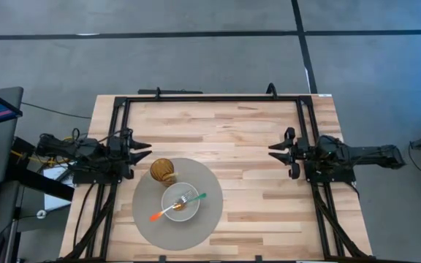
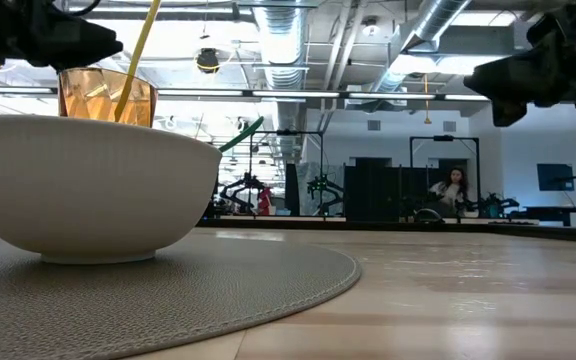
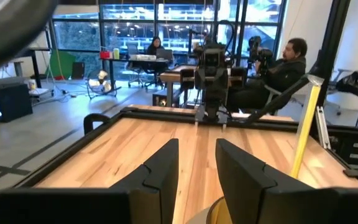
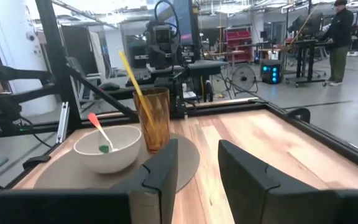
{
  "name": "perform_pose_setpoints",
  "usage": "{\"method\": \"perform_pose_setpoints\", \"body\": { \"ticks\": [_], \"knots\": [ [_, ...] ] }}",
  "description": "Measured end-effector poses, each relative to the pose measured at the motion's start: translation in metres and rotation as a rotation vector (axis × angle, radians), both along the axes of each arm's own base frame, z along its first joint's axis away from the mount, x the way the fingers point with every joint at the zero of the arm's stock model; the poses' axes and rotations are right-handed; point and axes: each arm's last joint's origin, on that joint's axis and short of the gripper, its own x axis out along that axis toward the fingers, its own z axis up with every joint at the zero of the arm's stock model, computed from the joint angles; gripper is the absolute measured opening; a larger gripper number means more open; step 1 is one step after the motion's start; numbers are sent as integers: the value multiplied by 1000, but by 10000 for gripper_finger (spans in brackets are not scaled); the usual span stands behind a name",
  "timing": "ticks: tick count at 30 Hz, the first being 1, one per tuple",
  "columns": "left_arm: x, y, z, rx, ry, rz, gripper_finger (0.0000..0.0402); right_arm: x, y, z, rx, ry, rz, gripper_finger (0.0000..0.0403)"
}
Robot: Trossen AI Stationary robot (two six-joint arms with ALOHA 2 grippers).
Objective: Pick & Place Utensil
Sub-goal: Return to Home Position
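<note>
- The left gripper (image 1: pixel 143 155) hangs at its own edge of the table (image 1: pixel 247 131). Its fingers are spread and grasp nothing.
- The right gripper (image 1: pixel 272 152) hangs at the opposite edge, facing the left one. Its fingers are likewise parted and empty.
- The cup (image 1: pixel 162 172) stands upright just beside the left gripper's fingertips and a little below them, apart from them.
- The straw (image 4: pixel 131 73) leans inside the cup, its upper end rising past the rim.
- The bowl (image 4: pixel 110 157) sits just beyond the cup from the left gripper, close beside the cup and well apart from the right gripper.
- The fork (image 1: pixel 177 206) lies across the bowl with its tines inside and its handle poking out over the rim, away from both grippers.
- Cup and bowl both rest on the mat (image 1: pixel 210 215), which lies near the left gripper and far from the right.
- Judged from this layout, every placing is done: fork in bowl, cup on mat, straw in cup.
- What seems left is only for the arms to settle at rest. Both look nearly parked, and nothing else on the table calls for a grasp.
</note>
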Motion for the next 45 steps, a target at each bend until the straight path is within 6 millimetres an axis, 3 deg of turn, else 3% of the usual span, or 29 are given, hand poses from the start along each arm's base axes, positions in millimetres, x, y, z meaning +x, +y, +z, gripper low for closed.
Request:
{"method": "perform_pose_setpoints", "body": {
  "ticks": [16, 25, 45],
  "knots": [
    [4, -1, -10, 30, -2, 2, 108, -4, 0, -8, 2, 15, 4, 108],
    [13, -4, -32, 87, -88, 7, 108, -4, 0, -9, 2, 20, 4, 108],
    [17, -6, -35, 107, -58, -44, 108, -4, 0, -9, 2, 18, 2, 108]
  ]
}}
